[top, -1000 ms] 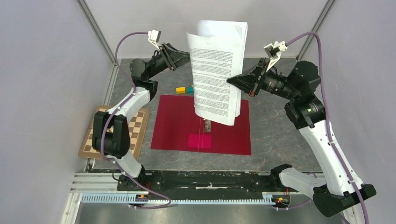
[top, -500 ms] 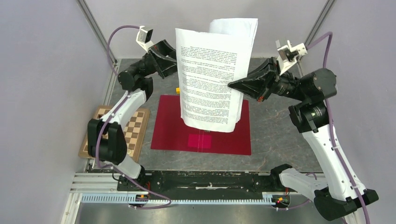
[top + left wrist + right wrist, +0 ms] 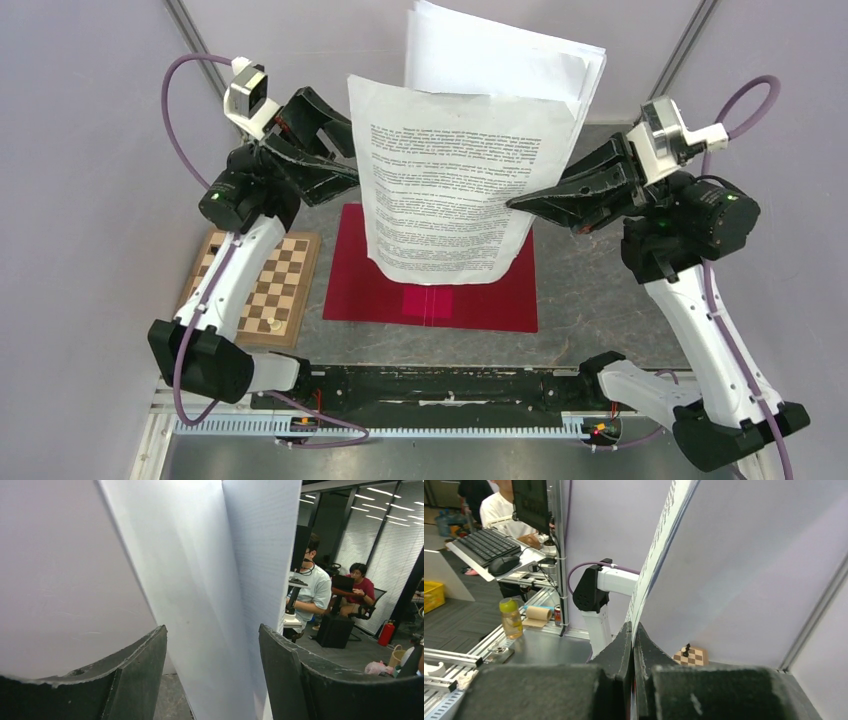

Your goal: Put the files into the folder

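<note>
Both my arms are raised over the grey table (image 3: 585, 290), which is the biggest thing here. On it lies the folder (image 3: 380, 280), crimson and flat, between the two arms. Above it hang the files (image 3: 450, 190), a thin stack of white printed sheets held upright in the air. Their lower edge hangs over the folder's near half, and the sheets fan apart at the top. Left of the folder, just beside it but not touching, sits the wooden chessboard (image 3: 255, 285).

My right gripper (image 3: 517, 203) is pinched tight on the right edge of the files. From the right wrist view, the two fingers (image 3: 624, 640) meet on the paper with no gap showing. My left gripper (image 3: 350, 150) is at the stack's left edge with its jaws spread wide. The left wrist view shows the sheets running up between the two fingers (image 3: 135, 670). I cannot tell whether either pad touches the paper.

On the near part of the folder is a small pink label (image 3: 427, 300). A dark chess piece (image 3: 686, 649) stands on the board.
</note>
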